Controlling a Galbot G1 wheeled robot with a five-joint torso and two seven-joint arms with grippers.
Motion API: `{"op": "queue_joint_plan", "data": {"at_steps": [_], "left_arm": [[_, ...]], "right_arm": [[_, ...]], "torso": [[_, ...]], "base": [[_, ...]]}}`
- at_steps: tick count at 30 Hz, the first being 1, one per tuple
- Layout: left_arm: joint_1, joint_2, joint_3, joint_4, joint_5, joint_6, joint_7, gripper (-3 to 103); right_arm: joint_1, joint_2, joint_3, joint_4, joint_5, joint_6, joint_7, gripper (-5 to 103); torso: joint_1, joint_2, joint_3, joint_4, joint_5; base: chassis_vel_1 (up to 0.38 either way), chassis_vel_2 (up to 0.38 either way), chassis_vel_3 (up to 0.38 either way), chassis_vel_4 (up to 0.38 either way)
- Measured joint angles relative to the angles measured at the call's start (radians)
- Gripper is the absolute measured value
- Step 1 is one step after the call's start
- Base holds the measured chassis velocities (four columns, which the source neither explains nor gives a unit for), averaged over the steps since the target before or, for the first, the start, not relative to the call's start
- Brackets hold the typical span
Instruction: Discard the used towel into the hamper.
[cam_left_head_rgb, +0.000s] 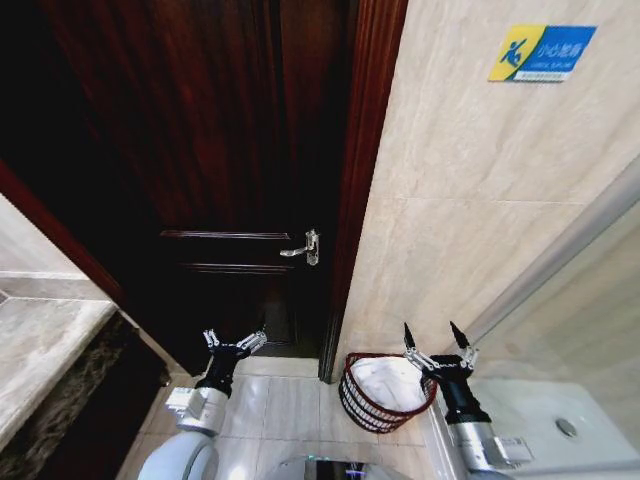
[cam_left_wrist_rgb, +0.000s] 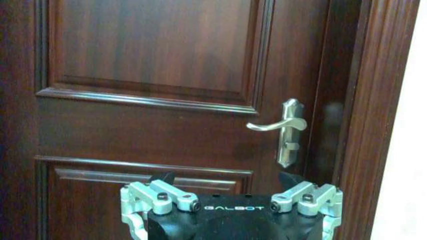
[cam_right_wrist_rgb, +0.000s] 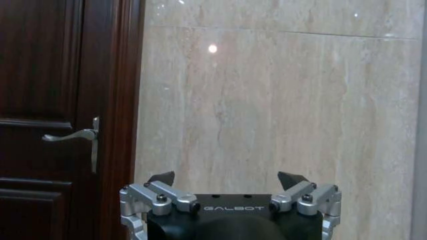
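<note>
We see the hamper on the floor by the door frame, with a white towel inside. Our right hand above it and left hand are both wide, holding nothing.

Dark wooden door with silver lever handle, beige marble-tiled wall.

Light is bright on the marble wall, where the right wrist view catches a small round glare spot. The dark door falls into deep shadow at upper left. The head view bends straight lines near its edges.
</note>
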Motion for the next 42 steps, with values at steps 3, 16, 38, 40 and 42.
{"op": "queue_joint_plan", "data": {"at_steps": [3,16,38,40,42], "left_arm": [[0.0,0.0,0.0,0.0,0.0,0.0,0.0,100],[0.0,0.0,0.0,0.0,0.0,0.0,0.0,100],[0.0,0.0,0.0,0.0,0.0,0.0,0.0,100],[0.0,0.0,0.0,0.0,0.0,0.0,0.0,100],[0.0,0.0,0.0,0.0,0.0,0.0,0.0,100]], "right_arm": [[0.0,0.0,0.0,0.0,0.0,0.0,0.0,100],[0.0,0.0,0.0,0.0,0.0,0.0,0.0,100],[0.0,0.0,0.0,0.0,0.0,0.0,0.0,100],[0.0,0.0,0.0,0.0,0.0,0.0,0.0,100],[0.0,0.0,0.0,0.0,0.0,0.0,0.0,100]], "torso": [[0.0,0.0,0.0,0.0001,0.0],[0.0,-0.001,-0.001,0.0002,0.0],[0.0,-0.002,-0.001,0.0001,-0.0003],[-0.001,-0.002,-0.001,0.0002,-0.0001],[-0.001,-0.002,-0.001,0.0001,0.0004]], "base": [[0.0,0.0,0.0,0.0],[0.0,0.0,0.0,0.0],[0.026,-0.026,-0.024,0.027],[0.154,-0.159,-0.147,0.164],[0.203,-0.181,-0.206,0.172]]}}
